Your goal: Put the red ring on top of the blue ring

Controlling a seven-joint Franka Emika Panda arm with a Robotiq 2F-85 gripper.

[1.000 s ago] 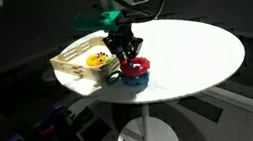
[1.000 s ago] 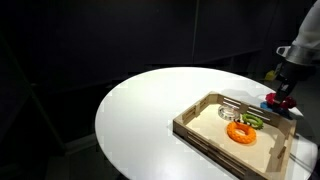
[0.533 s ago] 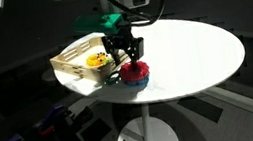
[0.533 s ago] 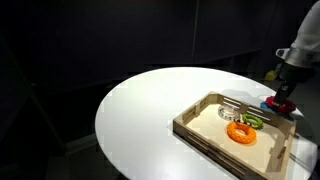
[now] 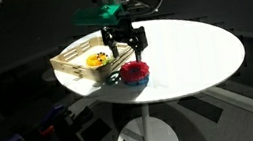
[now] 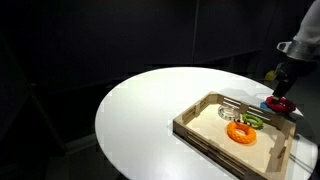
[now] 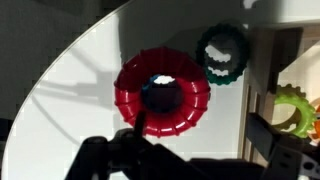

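Observation:
The red ring (image 5: 133,73) (image 6: 279,102) lies flat on top of the blue ring (image 5: 140,82) near the table's edge, beside the wooden tray. From the wrist the red ring (image 7: 162,95) fills the middle of the view, and only a light-blue glint of the blue ring (image 7: 160,83) shows through its hole. My gripper (image 5: 126,48) (image 6: 281,82) hangs open just above the stack, fingers spread, holding nothing. In the wrist view its dark fingers (image 7: 100,155) frame the bottom edge.
A wooden tray (image 5: 67,59) (image 6: 212,145) holds a clear ring (image 5: 95,58), an orange ring (image 6: 241,132) and a light-green ring (image 6: 252,121) (image 7: 293,105). A dark-green ring (image 7: 222,52) lies on the round white table (image 5: 194,50) (image 6: 140,110) beside the stack.
The gripper has opened, let go of the red ring on the blue ring, and risen a little. The red ring stays on the stack.

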